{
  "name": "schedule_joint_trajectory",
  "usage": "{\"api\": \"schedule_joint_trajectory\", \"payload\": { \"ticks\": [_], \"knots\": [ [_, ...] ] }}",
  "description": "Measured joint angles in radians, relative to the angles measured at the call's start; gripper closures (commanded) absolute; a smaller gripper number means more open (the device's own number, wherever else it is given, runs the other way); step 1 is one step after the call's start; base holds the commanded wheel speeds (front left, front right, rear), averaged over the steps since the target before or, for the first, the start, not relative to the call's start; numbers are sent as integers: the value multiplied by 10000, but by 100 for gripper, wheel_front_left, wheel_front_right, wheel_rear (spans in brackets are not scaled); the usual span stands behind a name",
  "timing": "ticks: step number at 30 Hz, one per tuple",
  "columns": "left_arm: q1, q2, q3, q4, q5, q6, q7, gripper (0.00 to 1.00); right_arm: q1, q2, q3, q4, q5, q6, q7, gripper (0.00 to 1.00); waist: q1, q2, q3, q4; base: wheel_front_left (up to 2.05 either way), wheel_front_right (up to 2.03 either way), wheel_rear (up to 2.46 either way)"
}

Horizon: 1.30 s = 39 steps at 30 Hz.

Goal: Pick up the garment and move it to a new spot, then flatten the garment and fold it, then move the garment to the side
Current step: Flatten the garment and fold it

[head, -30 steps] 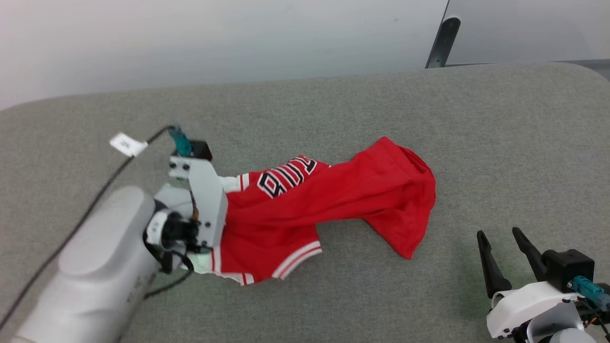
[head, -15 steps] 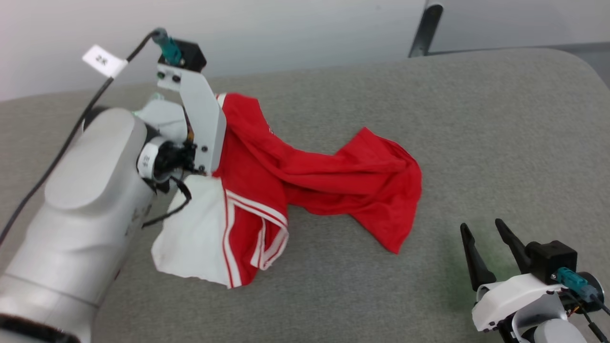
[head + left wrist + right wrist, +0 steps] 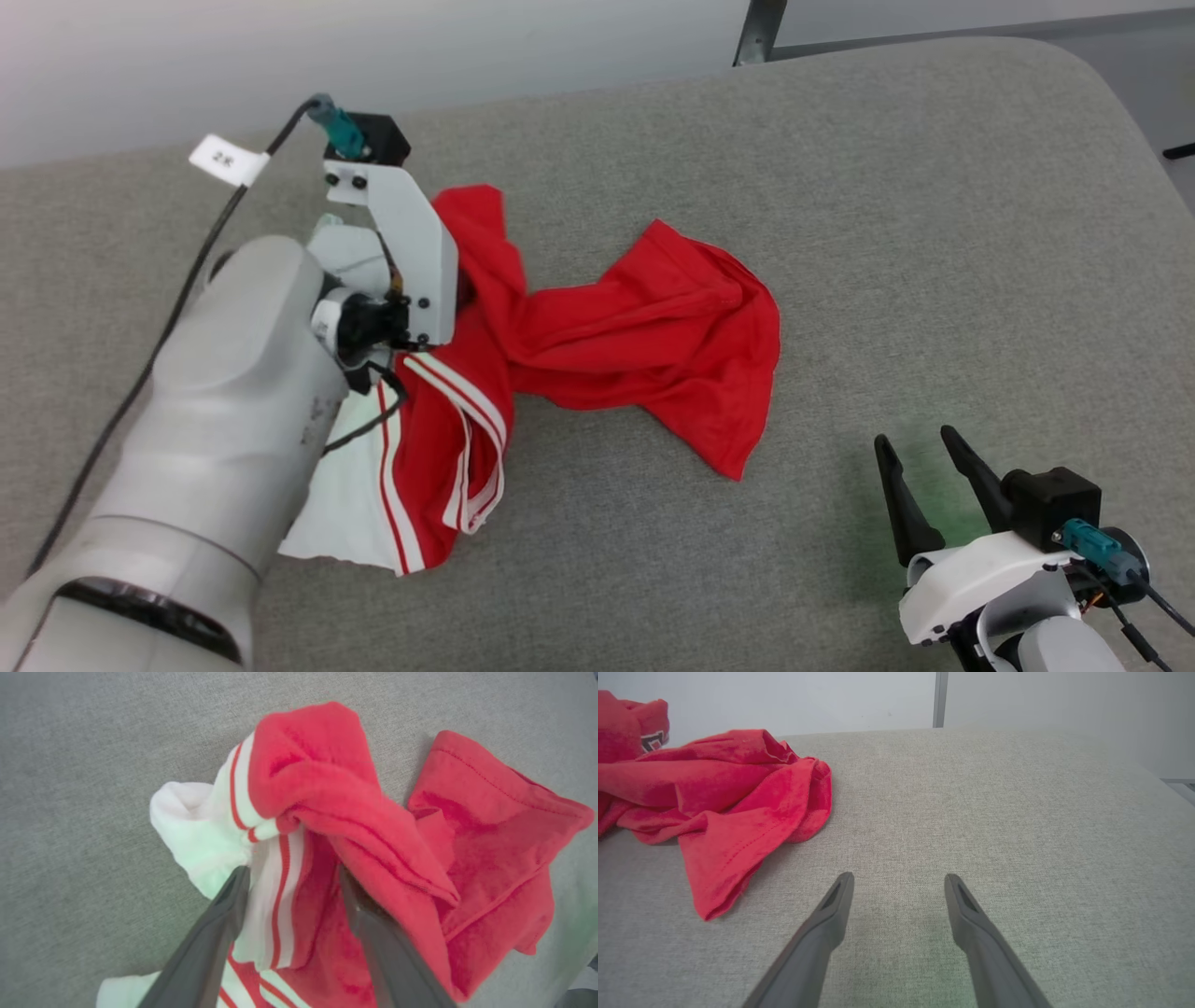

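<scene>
Head view
- Garment: the garment (image 3: 644, 336) lies bunched on the grey table (image 3: 840, 187), left of centre. Its white sleeve and striped trim sit under the left arm's wrist bracket (image 3: 411, 252).
- Long axis: it runs from that bracket out toward the robot's right and ends in a loose red corner.
- Right claw: the right claw (image 3: 917, 441) hovers over bare table with its fingers apart and nothing between them, near that corner but not touching it.

Left wrist view
- Left claw: the left claw (image 3: 292, 872) has its fingers spread wide. Striped trim and red cloth lie between them, and a red fold is draped over one finger. The fingers do not look pressed together on the cloth.
- Direction: most of the cloth lies straight ahead of the fingers and off to one side.

Right wrist view
- Garment: it lies ahead and to the left of the fingers, with clear table between.
- Judgement: the move to a new spot looks nearly done. Flattening will probably depend on the right claw, which is nearer the red corner, reaching leftward for it.
</scene>
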Motion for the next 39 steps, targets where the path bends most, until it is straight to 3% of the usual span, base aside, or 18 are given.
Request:
{"api": "schedule_joint_trajectory", "payload": {
  "ticks": [6, 11, 15, 21, 27, 33, 39],
  "knots": [
    [-271, -238, -174, 94, -278, -163, -54, 0, -5, -117, 86, 128, 12, 0, 58, 0, 0, 0, -228, 294, 0, 0, 0],
    [7, -33, -591, -662, -616, -205, -178, 0, 61, -272, 73, 109, 50, 0, 197, 0, 0, 0, -656, 765, 0, 0, 0],
    [432, 303, -792, -1310, -920, -205, -318, 0, 274, -385, 15, 75, 90, 0, 288, 0, 0, 0, -954, 1089, 0, 0, 0],
    [1658, 1235, -732, -2080, -1436, -205, -1032, 0, 683, -435, -27, -151, 107, 0, 554, 0, 0, 0, -1740, 1763, 0, 0, 0],
    [2700, 1492, -602, -2435, -1691, -205, -1643, 0, 1030, -470, -192, -430, 178, 0, 736, 0, 0, 0, -2261, 2365, 0, 0, 0],
    [3206, 1561, -794, -2194, -1833, -186, -1260, 0, 1064, -529, -209, -779, 180, 0, 970, 0, 0, 0, -2503, 2809, 0, 0, 0],
    [3161, 1662, -746, -1396, -2130, 4, -426, 0, 1050, -686, -234, -1248, 121, 0, 1156, 0, 0, 0, -2359, 2679, 0, 0, 0]
  ]
}}
